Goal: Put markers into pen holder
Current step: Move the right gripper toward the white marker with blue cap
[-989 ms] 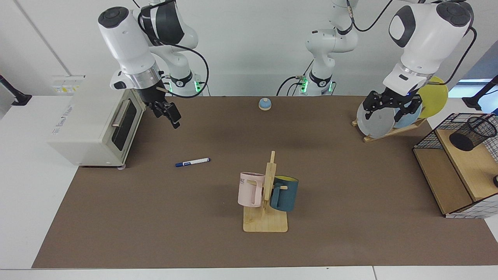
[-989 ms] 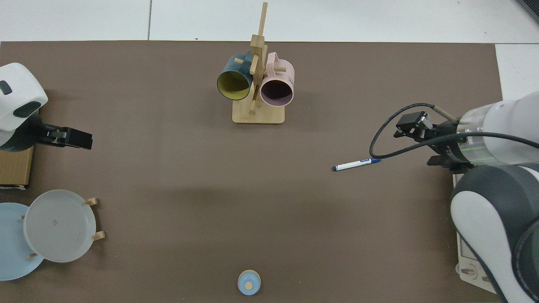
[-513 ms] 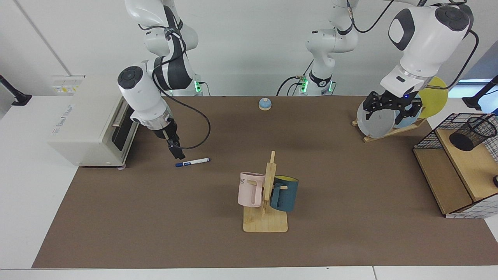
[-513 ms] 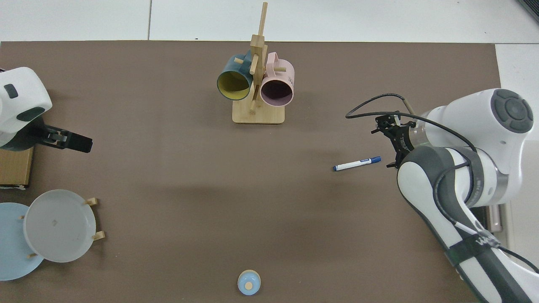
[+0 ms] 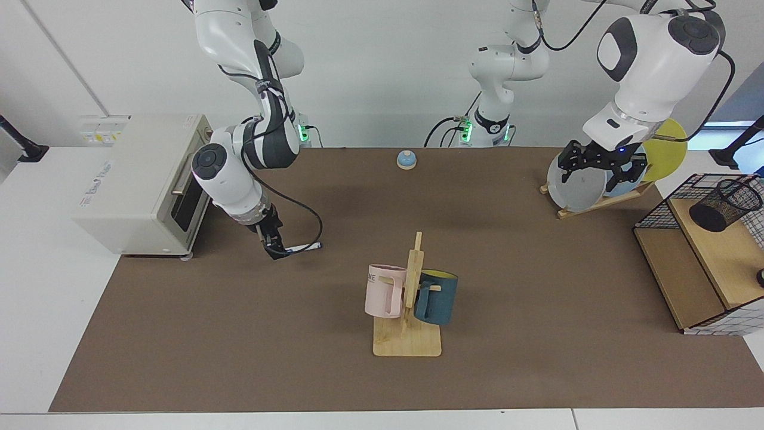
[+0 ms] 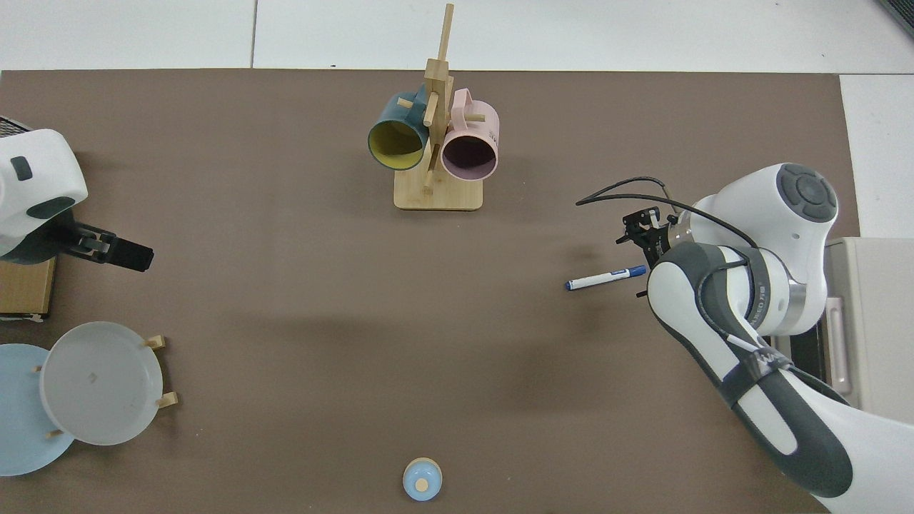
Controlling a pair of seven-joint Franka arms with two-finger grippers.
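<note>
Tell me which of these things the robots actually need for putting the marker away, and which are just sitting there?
Needed:
marker, lying on the mat
pen holder, on the wooden shelf
right gripper, down at the marker's capped end
left gripper, waiting near the plates

Just lying about:
mug rack with pink mug and blue mug
toaster oven
plate rack
small blue bell

Marker [image 5: 303, 247] flat on mat [image 5: 239, 334], beside toaster oven [image 5: 140, 185] (pen holder [image 5: 724, 205] on far shelf).

White, blue-capped marker [image 6: 605, 278] flat on mat (holder [image 5: 724, 205] well apart)
</note>
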